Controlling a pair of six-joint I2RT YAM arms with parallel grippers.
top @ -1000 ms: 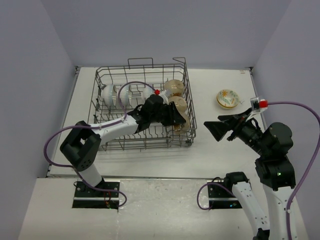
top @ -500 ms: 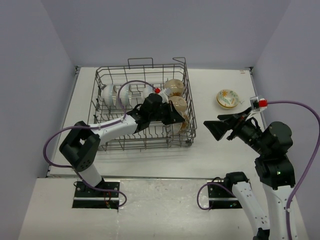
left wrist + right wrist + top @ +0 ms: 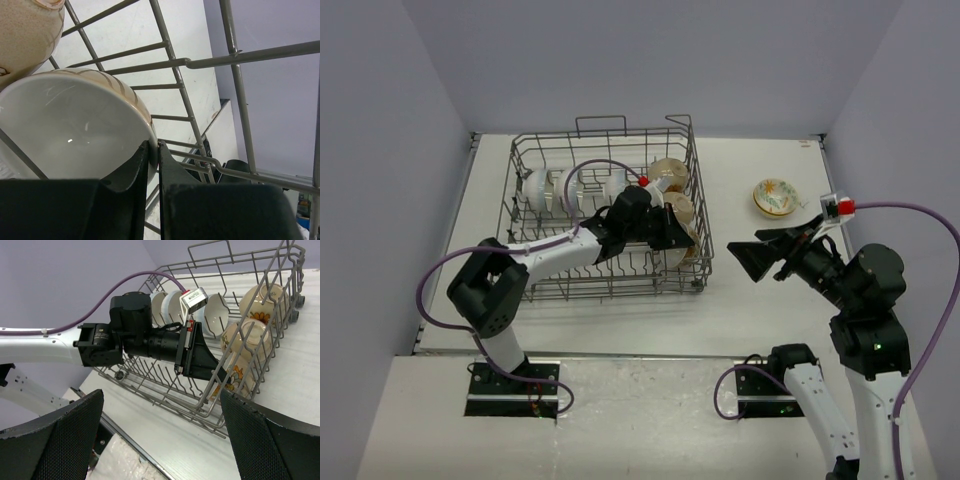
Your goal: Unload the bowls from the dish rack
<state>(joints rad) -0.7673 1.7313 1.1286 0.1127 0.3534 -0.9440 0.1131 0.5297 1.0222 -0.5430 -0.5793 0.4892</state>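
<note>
Pale lavender walls (image 3: 380, 150) close in three sides of a flat, matte white table (image 3: 740, 310). Toward the far left of it sits the dish rack (image 3: 620, 291), a rectangular basket of thin grey metal wire with upright tines and loop handles at its rim.

Glossy white bowls (image 3: 535, 188) stand on edge between the tines along the rack's far left row. At the rack's right end a column of rounded ceramic bowls leans against the wire wall.

The left gripper (image 3: 154, 145) reaches in among them. Its black jaws are drawn almost together, pinching the thin rim of the tan bowl (image 3: 70, 125), one finger against the smooth cream inside and the other against the striped brown outside. A speckled bowl (image 3: 30, 30) lies just beyond it.

A floral bowl (image 3: 773, 196), yellow-patterned, rests on the table well to the right of the rack.

Nearer, the right gripper (image 3: 745, 262) hangs above the bare table with its textured black jaws spread wide, holding nothing.

A purple cable (image 3: 595, 165) arches over the left arm.
</note>
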